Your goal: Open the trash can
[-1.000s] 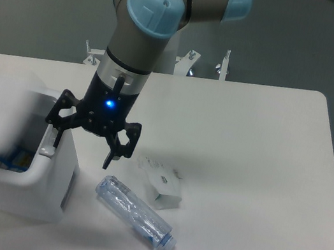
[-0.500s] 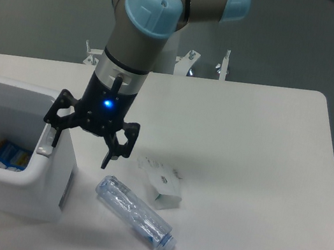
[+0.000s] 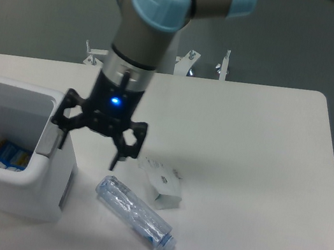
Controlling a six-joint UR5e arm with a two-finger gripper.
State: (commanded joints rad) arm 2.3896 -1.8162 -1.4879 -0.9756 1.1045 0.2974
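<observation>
The white trash can stands at the table's left front. It is open at the top, the lid is out of view, and blue-and-white packaging lies inside. A grey tab sits on its right rim. My gripper hangs open and empty just right of the can's right rim, one finger beside the tab, the other finger above the table.
A clear plastic bottle lies on the white table in front of the gripper. A small white carton lies just behind it. The table's front edge is close.
The lid, still blurred over the can's left side a second ago, has swung out of view, leaving the can open. The gripper has since shifted slightly right and up.
</observation>
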